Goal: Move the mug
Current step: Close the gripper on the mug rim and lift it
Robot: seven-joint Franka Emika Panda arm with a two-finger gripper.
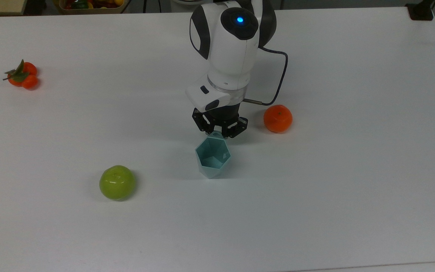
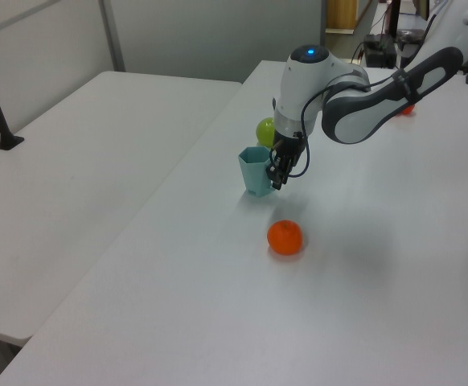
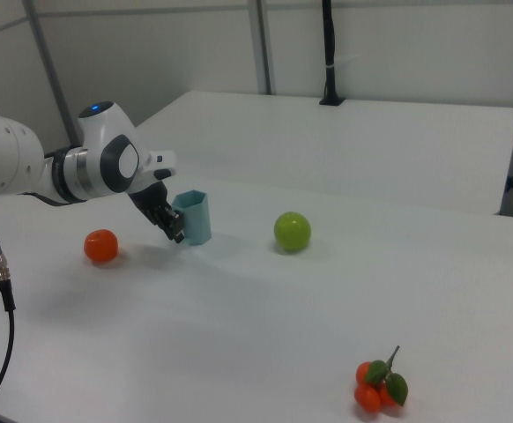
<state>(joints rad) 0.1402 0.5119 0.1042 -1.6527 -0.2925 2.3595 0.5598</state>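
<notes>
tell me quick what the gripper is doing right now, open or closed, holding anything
Gripper: closed on the handle tab of the small pale teal faceted mug, which looks slightly tilted.

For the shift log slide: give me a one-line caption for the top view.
Robot claw shut on the teal mug handle, green apple and orange either side on the white table.

Lab: bare white tables (image 2: 73, 185)

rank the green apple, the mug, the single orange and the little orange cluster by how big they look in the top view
1. mug
2. green apple: nearly the same as the mug, so this order is unsure
3. single orange
4. orange cluster: close to the single orange
</notes>
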